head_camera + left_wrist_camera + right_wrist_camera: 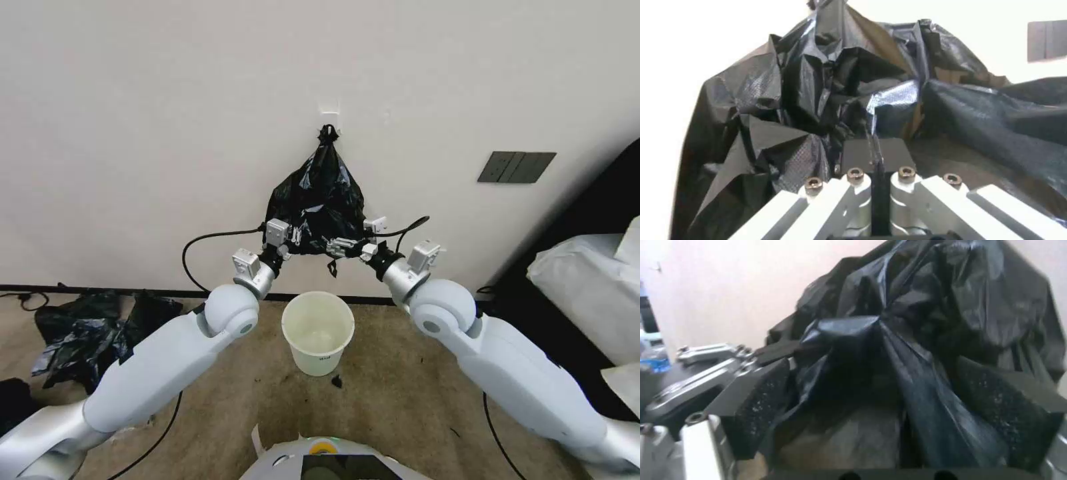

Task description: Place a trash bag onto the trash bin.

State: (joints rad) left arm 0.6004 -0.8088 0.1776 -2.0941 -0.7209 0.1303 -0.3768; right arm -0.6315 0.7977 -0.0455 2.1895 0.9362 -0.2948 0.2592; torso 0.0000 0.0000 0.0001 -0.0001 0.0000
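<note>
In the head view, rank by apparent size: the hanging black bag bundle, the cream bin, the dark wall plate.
1. Hanging black bag bundle, largest.
2. Trash bin, close behind; it stands nearer the camera, so this order is unsure.
3. Dark wall plate, clearly smallest.

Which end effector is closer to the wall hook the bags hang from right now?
Roughly equal; the left looks slightly nearer. The left end effector sits below and left of the wall hook, shut on the trash bag. The right end effector sits below the hook, open around film.
</note>
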